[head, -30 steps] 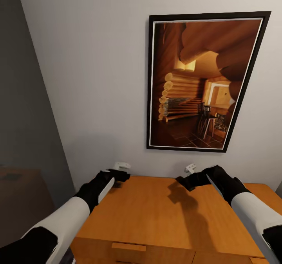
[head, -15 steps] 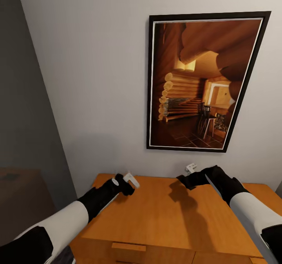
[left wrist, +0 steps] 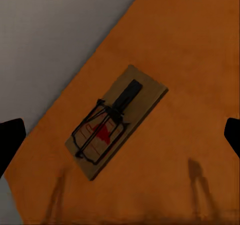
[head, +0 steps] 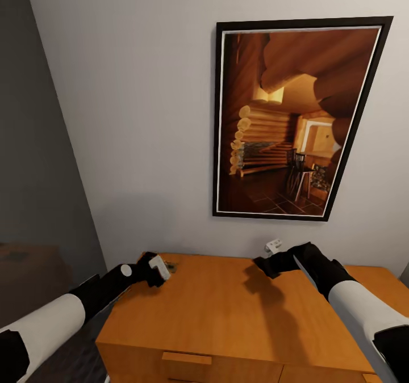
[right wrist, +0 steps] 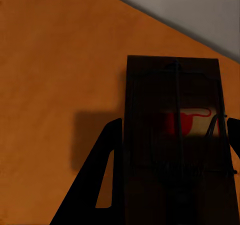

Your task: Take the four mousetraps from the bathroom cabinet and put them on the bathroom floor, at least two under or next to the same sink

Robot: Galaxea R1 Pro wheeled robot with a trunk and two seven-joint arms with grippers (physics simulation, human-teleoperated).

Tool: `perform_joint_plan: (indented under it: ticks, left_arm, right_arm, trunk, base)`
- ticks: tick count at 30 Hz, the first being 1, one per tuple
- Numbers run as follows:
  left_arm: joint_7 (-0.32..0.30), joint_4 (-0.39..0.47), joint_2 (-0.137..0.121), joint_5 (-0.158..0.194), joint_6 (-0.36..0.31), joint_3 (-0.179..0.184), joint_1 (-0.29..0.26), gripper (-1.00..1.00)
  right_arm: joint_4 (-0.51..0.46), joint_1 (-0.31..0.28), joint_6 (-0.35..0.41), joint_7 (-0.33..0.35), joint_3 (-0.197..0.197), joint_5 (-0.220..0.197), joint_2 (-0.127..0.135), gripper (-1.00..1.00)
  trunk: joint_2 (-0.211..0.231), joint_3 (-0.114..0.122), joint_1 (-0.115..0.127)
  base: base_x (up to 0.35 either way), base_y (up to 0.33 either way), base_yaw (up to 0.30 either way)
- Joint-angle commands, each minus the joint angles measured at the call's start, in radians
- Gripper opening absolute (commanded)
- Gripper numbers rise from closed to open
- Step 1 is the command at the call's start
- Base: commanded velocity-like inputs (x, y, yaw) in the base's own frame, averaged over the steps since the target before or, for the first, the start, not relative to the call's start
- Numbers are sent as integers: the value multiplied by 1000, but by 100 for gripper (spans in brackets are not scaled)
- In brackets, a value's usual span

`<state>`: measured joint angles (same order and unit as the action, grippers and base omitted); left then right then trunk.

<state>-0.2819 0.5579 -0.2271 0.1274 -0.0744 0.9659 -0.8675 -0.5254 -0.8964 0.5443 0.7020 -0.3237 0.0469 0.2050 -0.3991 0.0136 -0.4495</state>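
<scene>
On the orange-brown cabinet [head: 227,315], near the back left corner of its flat top, a mousetrap [left wrist: 115,122] lies flat, a brown board with dark wire and a red mark. My left gripper [left wrist: 122,135] hovers over it, open, its dark fingertips [left wrist: 11,137] far apart on either side. In the head view the left gripper [head: 161,269] is at that corner with a bit of the trap [head: 171,266] beside it. My right gripper [head: 272,253] hangs above the cabinet's back edge by the wall. Its fingers [right wrist: 107,177] press both sides of a second, shadowed mousetrap [right wrist: 175,150].
A large framed picture [head: 295,122] of a log cabin interior hangs on the pale wall above the cabinet. A drawer handle [head: 186,358] shows on the cabinet front. A dark grey wall [head: 34,190] and a dim area lie left of the cabinet.
My left arm has swung left and drawn back, bringing its gripper over the cabinet's back left corner. The right arm has barely shifted.
</scene>
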Motion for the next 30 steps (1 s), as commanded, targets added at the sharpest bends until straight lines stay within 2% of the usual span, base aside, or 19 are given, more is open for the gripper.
perform_joint_plan:
  ticks: [1, 2, 4, 5, 6, 8, 10, 12, 19, 24, 30]
  left_arm:
    - [-24, 3, -10, 11, 3, -3, -1, 100]
    - [-68, 3, -25, 12, 25, -25, -1, 100]
    - [-150, 4, -43, 11, 70, -96, -1, 100]
    - [-188, 4, -47, 9, 85, -133, -1, 100]
    - [-206, 4, -48, 9, 91, -149, -1, 100]
    - [-285, 5, -51, 6, 105, -196, -1, 100]
    - [-353, 5, -47, 4, 109, -212, -1, 100]
    - [-392, 5, -49, 3, 108, -217, -1, 100]
    - [-465, 5, -49, 2, 100, -220, -1, 100]
    - [-540, 5, -56, -1, 98, -225, -1, 100]
    - [-553, 12, -75, -2, 95, -238, -3, 100]
  right_arm:
    - [-2, 0, 3, 6, -3, 4, -1, -100]
    - [-2, -1, 3, 5, -3, 4, -3, -100]
    - [-1, -1, 3, 5, -3, 4, -10, -100]
    - [-1, -1, 3, 4, -3, 4, -14, -100]
    - [-1, -1, 3, 4, -3, 4, -15, -100]
    - [-1, 0, 3, 3, -3, 4, -20, -100]
    - [-1, 0, 3, 2, -4, 5, -23, -100]
    - [-1, -1, 3, 2, -4, 4, -24, -100]
    - [0, 0, 3, 1, -4, 4, -26, -100]
    - [10, 0, 2, 2, -3, 4, -27, -100]
    - [13, 1, 2, 2, -3, 3, -27, -100]
  trunk:
    - [-1, -1, 0]
    - [-1, -1, 0]
    - [-1, -1, 0]
    - [-1, -1, 0]
    - [-1, -1, 0]
    - [-1, -1, 0]
    - [-1, -1, 0]
    - [-1, -1, 0]
    - [-1, -1, 0]
    - [-1, -1, 0]
    - [-1, -1, 0]
  base:
    - [0, 0, 0]
    - [0, 0, 0]
    - [0, 0, 0]
    - [0, 0, 0]
    - [0, 0, 0]
    - [0, 0, 0]
    - [0, 0, 0]
    - [0, 0, 0]
    - [0, 0, 0]
    - [0, 0, 0]
    - [0, 0, 0]
